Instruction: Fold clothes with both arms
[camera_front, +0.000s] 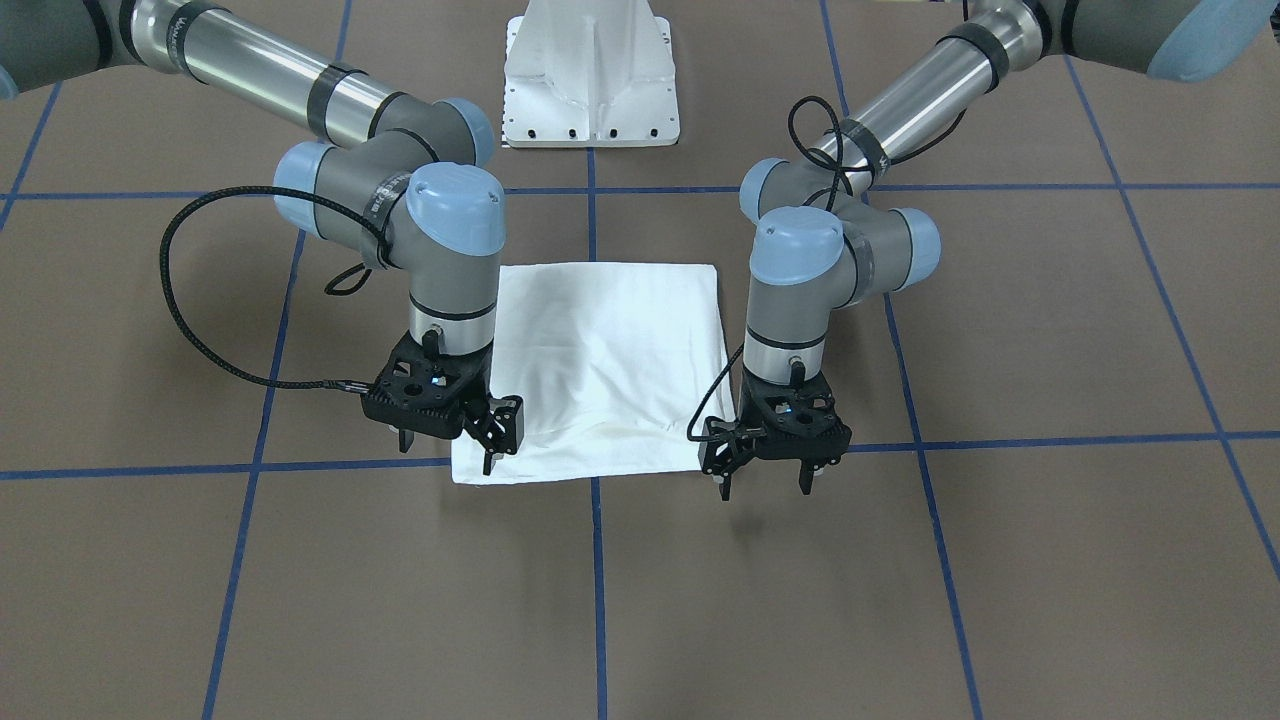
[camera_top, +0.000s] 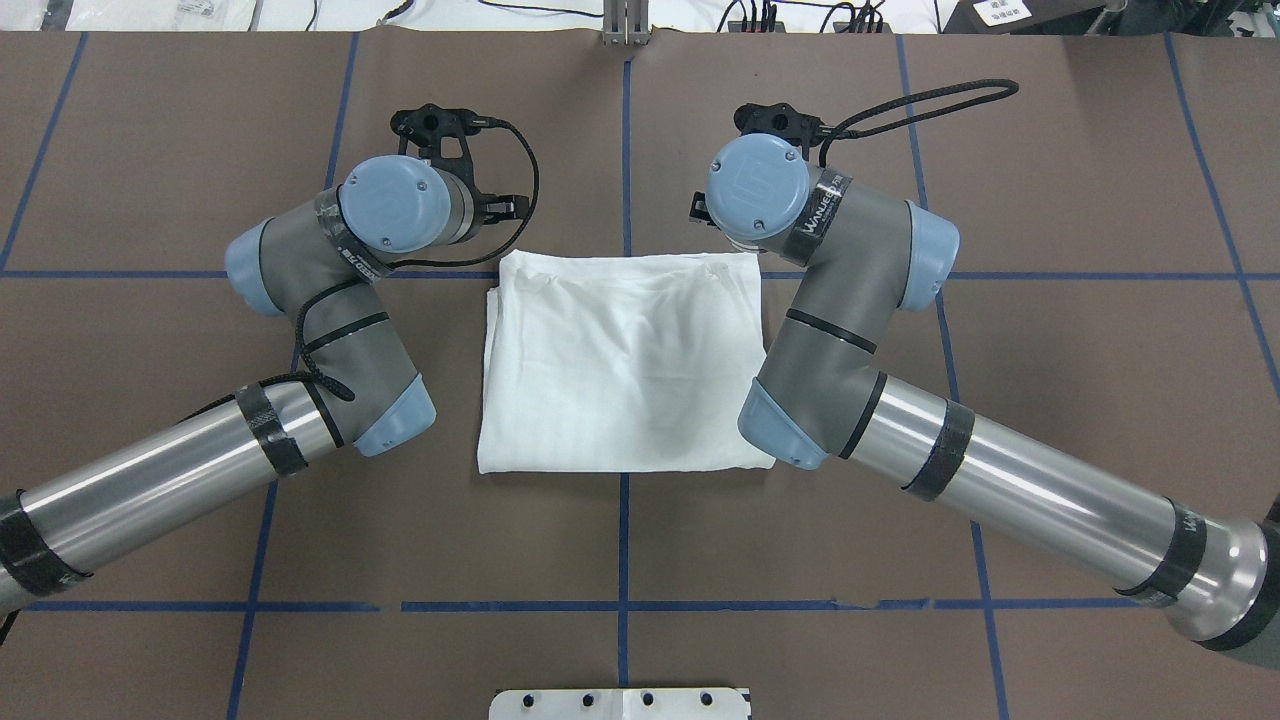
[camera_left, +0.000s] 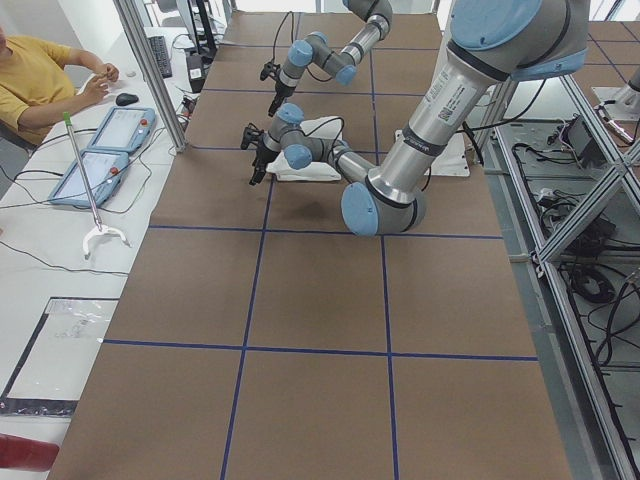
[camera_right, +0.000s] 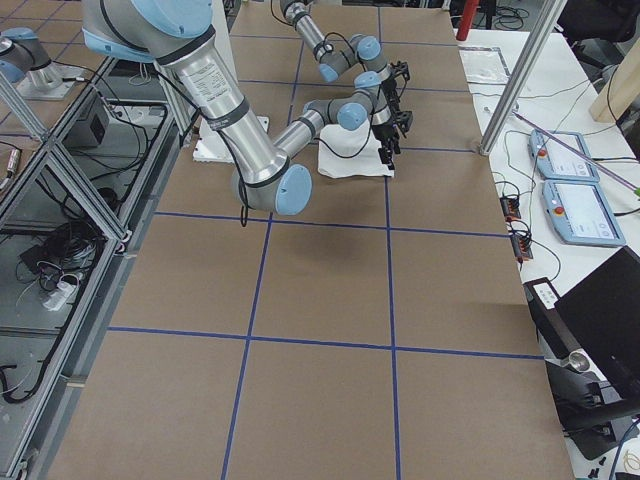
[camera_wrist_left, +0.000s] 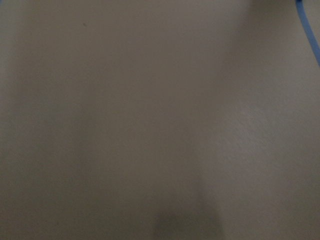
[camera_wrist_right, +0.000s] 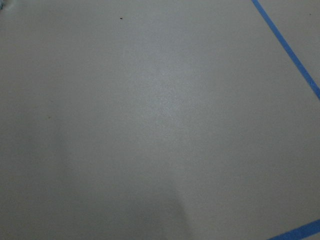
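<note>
The white T-shirt (camera_front: 600, 360) lies folded into a flat rectangle in the middle of the brown table; it also shows in the overhead view (camera_top: 620, 370). No print or collar shows. My left gripper (camera_front: 765, 487) hangs open and empty just off the shirt's far corner, fingers pointing down. My right gripper (camera_front: 446, 452) is open and empty at the other far corner, with one finger (camera_front: 490, 462) over the shirt's edge. In the overhead view the wrists only partly hide the fingers of both the left gripper (camera_top: 438, 125) and the right gripper (camera_top: 772, 120). Both wrist views show only bare table.
The white metal pedestal (camera_front: 590, 80) stands at the robot's side of the table. Blue tape lines (camera_front: 596, 560) cross the brown surface. In the exterior left view a seated person (camera_left: 40, 75) and control tablets (camera_left: 100, 155) are on a side bench beyond the table's far edge.
</note>
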